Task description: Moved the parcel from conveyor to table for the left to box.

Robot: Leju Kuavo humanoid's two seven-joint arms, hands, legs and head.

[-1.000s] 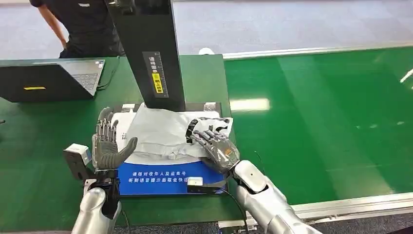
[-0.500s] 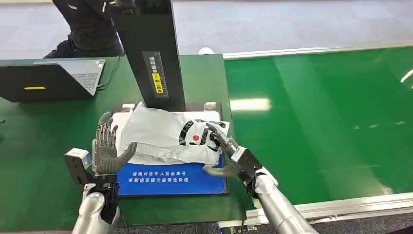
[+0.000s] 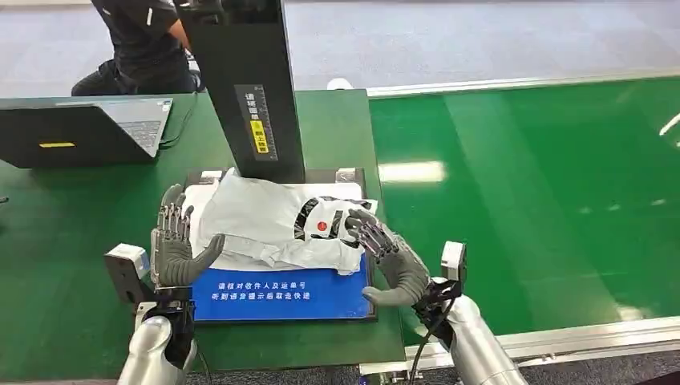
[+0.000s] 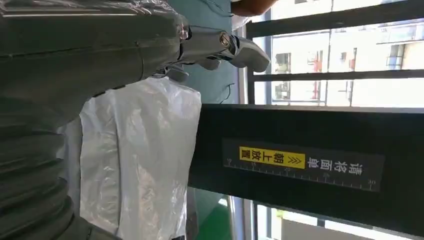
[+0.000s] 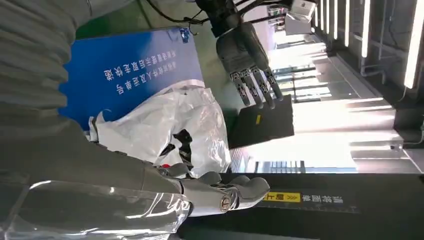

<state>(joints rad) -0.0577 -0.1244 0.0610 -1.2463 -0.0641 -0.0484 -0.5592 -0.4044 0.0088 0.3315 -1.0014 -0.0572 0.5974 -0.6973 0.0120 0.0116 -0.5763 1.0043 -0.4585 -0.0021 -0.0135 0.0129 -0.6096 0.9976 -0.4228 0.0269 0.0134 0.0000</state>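
- The parcel [image 3: 277, 223] lay on the blue mat [image 3: 281, 295] under the scanner post [image 3: 248, 88].
- Left hand [image 3: 172, 245] stood spread wide at its 9 o'clock, holding nothing.
- Right hand [image 3: 393, 261], at 4 o'clock, was likewise spread and empty.
- Risk: the slack plastic could slip from a shallow grasp.

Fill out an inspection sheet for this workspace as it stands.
Surface: green table carrying a dark tray with a blue printed mat.
Job's things: white plastic parcel lying crumpled on the mat, at the foot of the black scanner column; conveyor bare beside it.
Clutter: open laptop at the table's far left.
Hands: left hand upright at the parcel's left edge, fingers apart; right hand at its right end, fingers spread, gripping nothing.
Cables: dark cable along the right wrist; another beside the laptop.
Surroundings: a person behind the table.
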